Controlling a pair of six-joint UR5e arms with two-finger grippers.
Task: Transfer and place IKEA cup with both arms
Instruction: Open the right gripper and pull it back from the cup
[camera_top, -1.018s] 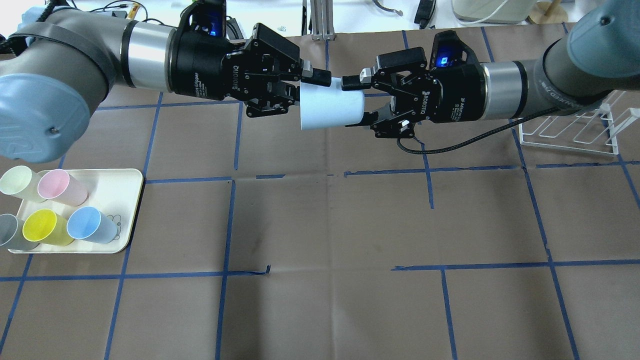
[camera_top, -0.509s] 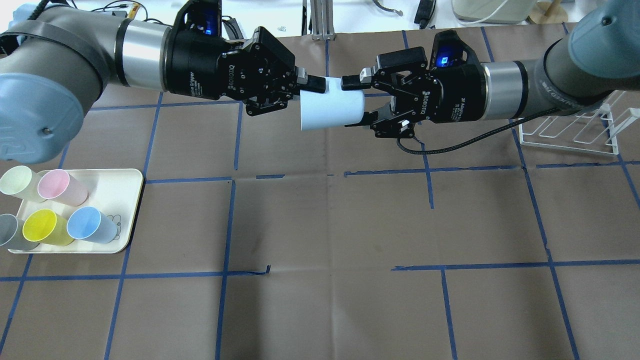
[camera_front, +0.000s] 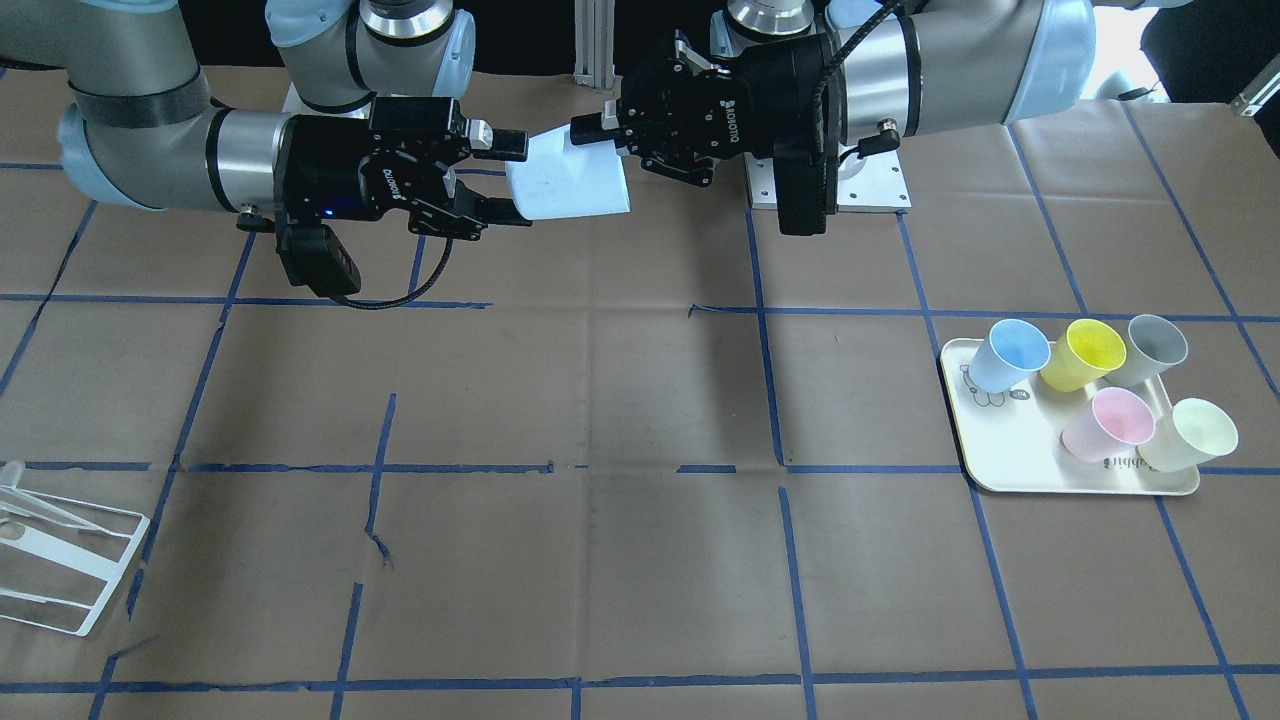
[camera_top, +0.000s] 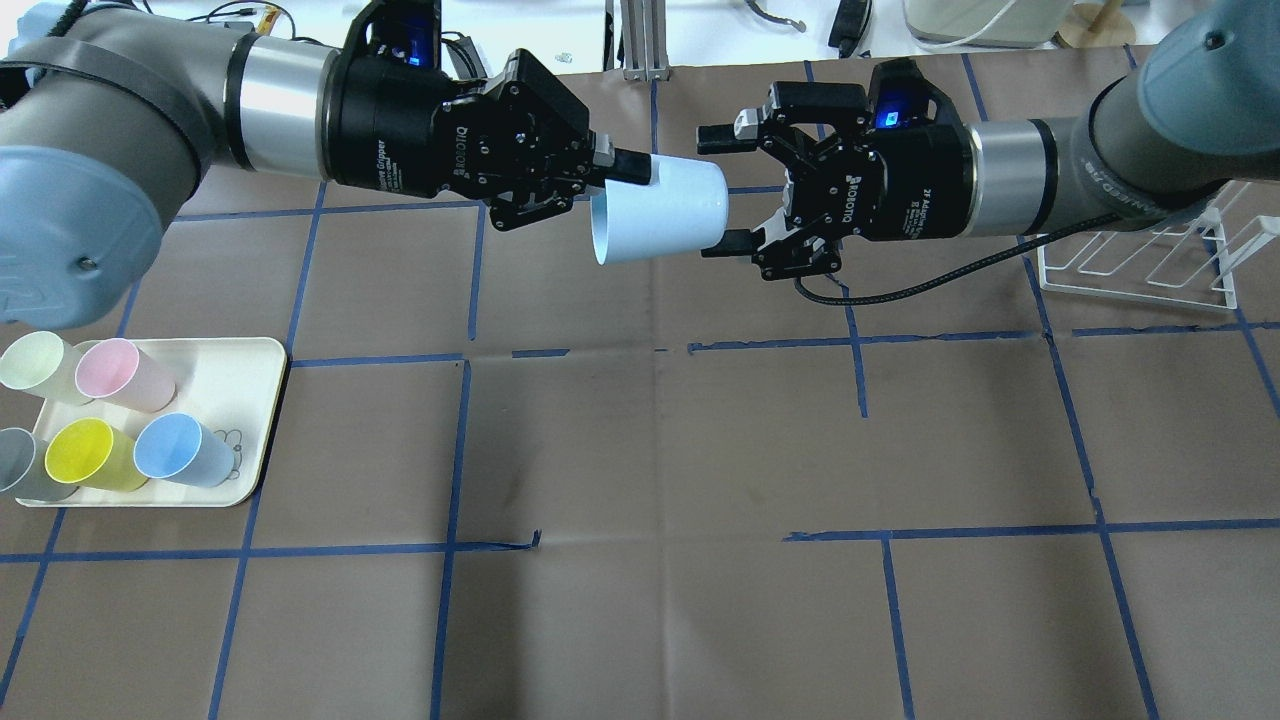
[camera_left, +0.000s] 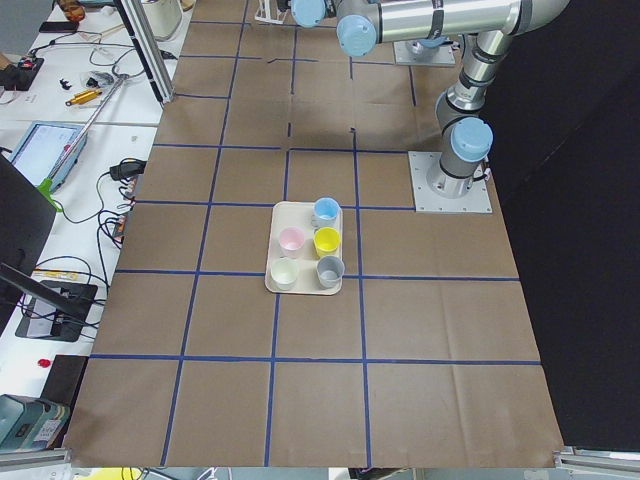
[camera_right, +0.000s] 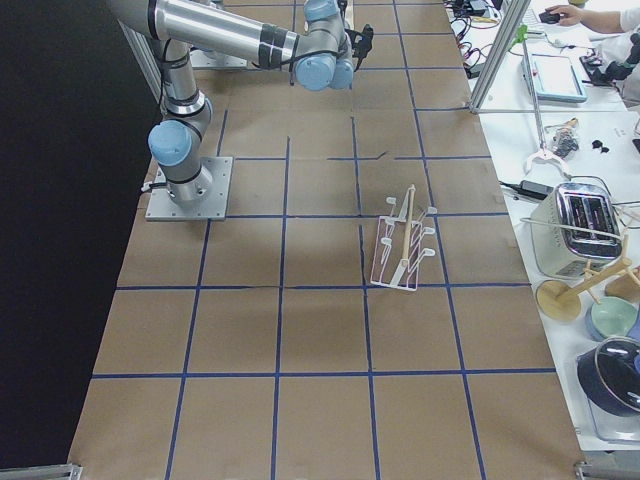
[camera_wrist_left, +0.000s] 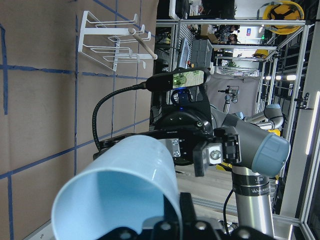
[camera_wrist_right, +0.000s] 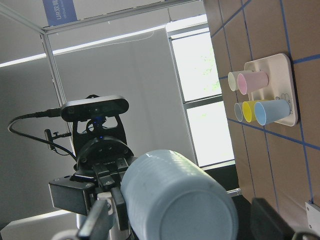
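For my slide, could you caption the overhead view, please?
Left end effector grips IKEA cup by rim; open right end effector brackets its base.

Smooth pale plastic IKEA cup (camera_top: 665, 212); creased matt brown paper table cover (camera_top: 650, 450)

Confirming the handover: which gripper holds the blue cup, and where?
The left gripper holds the IKEA cup by its rim; the right gripper is open, straddling the base.
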